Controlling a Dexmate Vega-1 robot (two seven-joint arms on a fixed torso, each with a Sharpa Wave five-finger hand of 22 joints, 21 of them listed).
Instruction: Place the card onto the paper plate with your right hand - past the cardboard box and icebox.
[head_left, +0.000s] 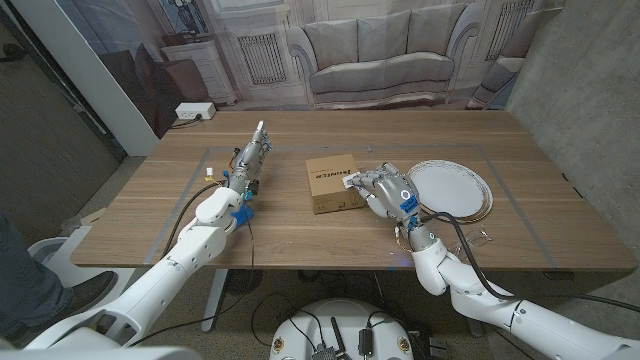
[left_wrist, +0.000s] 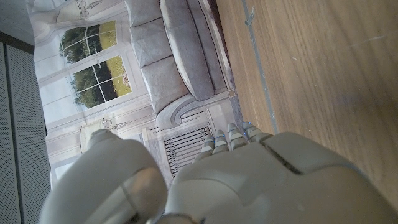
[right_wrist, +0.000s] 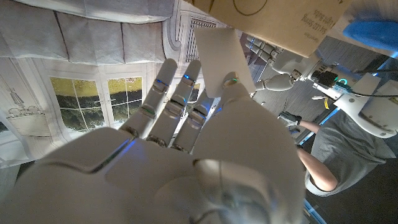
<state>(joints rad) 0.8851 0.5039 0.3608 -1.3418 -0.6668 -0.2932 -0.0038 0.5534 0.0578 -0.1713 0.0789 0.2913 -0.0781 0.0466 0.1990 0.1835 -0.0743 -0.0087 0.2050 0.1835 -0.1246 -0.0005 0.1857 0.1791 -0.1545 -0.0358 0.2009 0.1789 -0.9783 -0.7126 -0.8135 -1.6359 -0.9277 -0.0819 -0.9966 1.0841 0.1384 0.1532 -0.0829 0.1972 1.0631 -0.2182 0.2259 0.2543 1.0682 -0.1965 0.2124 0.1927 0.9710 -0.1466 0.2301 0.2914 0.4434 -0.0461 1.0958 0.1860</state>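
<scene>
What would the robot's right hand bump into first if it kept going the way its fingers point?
Probably the cardboard box. The right hand, holding a white card, points toward it and is already at its edge, though depth is hard to judge.

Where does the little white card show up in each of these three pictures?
Head view: the card is pinched in the right hand, over the cardboard box's right edge, left of the paper plate.
Left wrist view: not in it.
Right wrist view: the card stands up from the right hand's fingers, just under the box.
Shared landmark: the cardboard box.
</scene>
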